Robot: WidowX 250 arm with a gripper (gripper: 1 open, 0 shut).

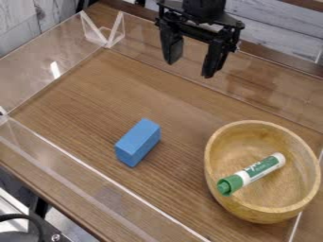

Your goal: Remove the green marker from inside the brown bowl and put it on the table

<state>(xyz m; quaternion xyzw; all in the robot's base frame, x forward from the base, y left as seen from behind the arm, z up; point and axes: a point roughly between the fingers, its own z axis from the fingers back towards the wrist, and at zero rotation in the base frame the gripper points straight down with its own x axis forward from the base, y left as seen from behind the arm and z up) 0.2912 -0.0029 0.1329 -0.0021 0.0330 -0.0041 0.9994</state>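
Observation:
The green marker [252, 173] lies inside the brown bowl [225, 140] at the front right of the table [113, 90], its dark green cap pointing to the front left. My gripper [191, 54] hangs over the back of the table, well behind the bowl and apart from it. Its two black fingers [169, 47] point down and stand open with nothing between them.
A blue rectangular block [138, 142] lies left of the bowl near the table's middle. Low clear plastic walls [57, 66] run around the table's edges.

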